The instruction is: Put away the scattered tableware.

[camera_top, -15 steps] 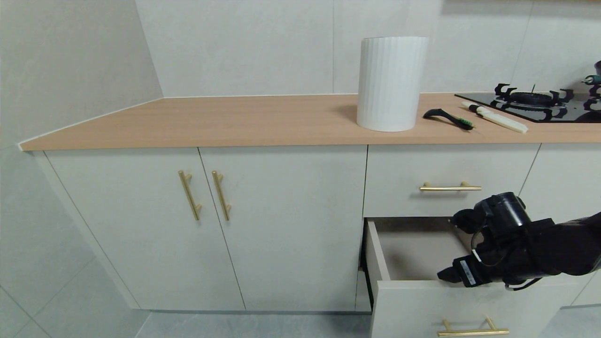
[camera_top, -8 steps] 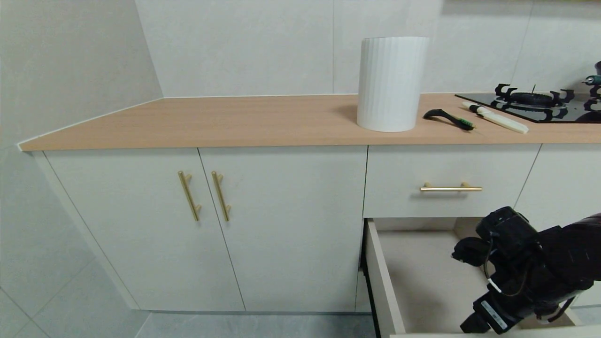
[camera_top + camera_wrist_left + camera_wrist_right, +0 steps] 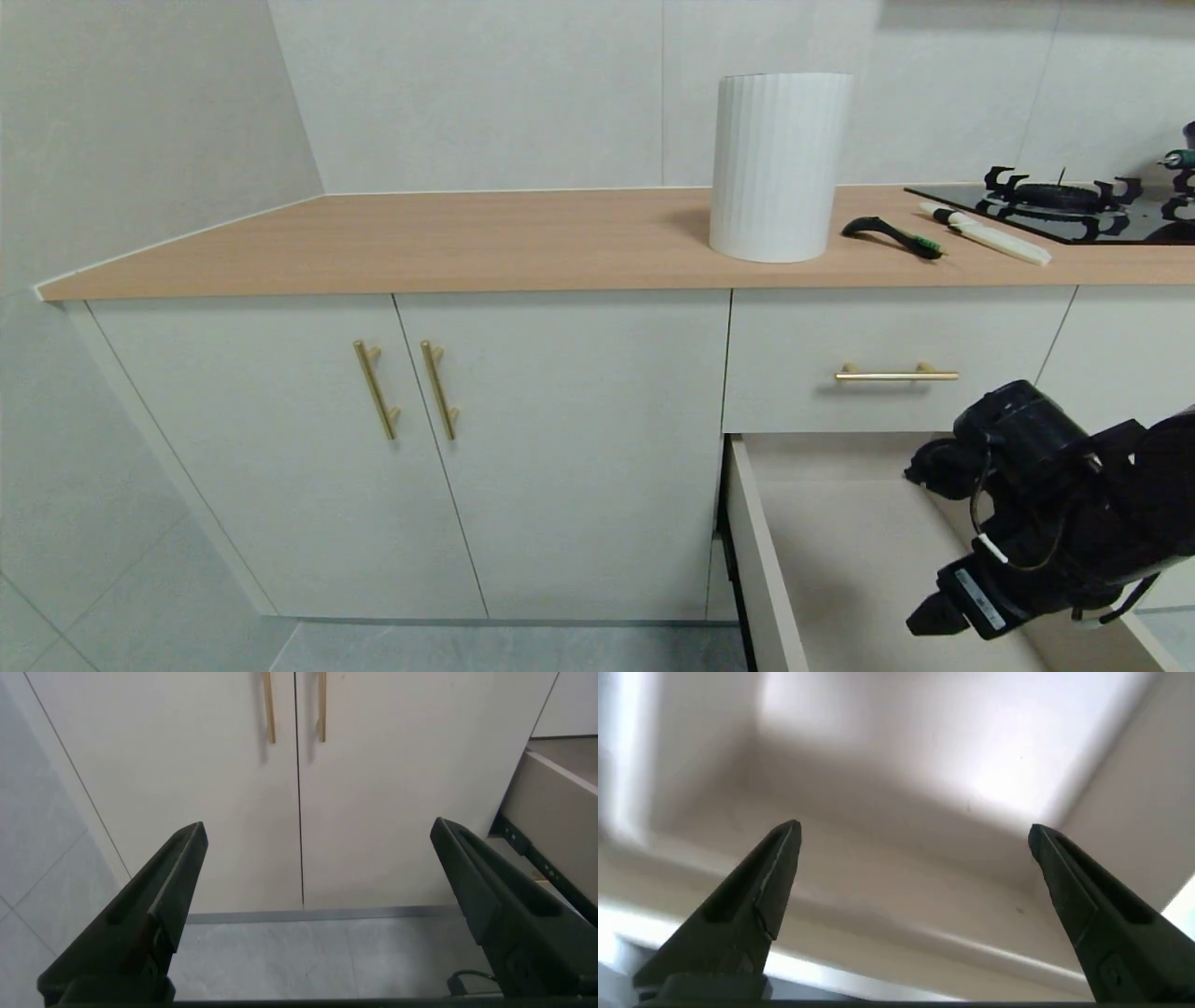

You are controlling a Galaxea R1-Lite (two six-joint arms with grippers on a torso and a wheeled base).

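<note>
On the wooden counter (image 3: pixel 467 243) lie a black-handled tool with a green tip (image 3: pixel 892 234) and a long white utensil (image 3: pixel 988 239), both to the right of a tall white ribbed canister (image 3: pixel 778 168). Below them the lower drawer (image 3: pixel 754 551) stands pulled far out, and its visible inside is bare. My right gripper (image 3: pixel 929 621) hangs over the drawer's front right part, open with nothing between its fingers; its own view looks into the drawer (image 3: pixel 906 775). My left gripper (image 3: pixel 318 833) is open and empty, low down, facing the cabinet doors (image 3: pixel 299 784).
A black gas hob (image 3: pixel 1060 201) sits at the counter's far right. The upper drawer with a gold handle (image 3: pixel 896 375) is closed. Two cabinet doors with gold handles (image 3: pixel 406 387) are closed on the left. Wall tiles close off the left corner.
The lower drawer has slid much further out toward me, its front now below the picture's edge. My right gripper went back with it, then rose slightly above it.
</note>
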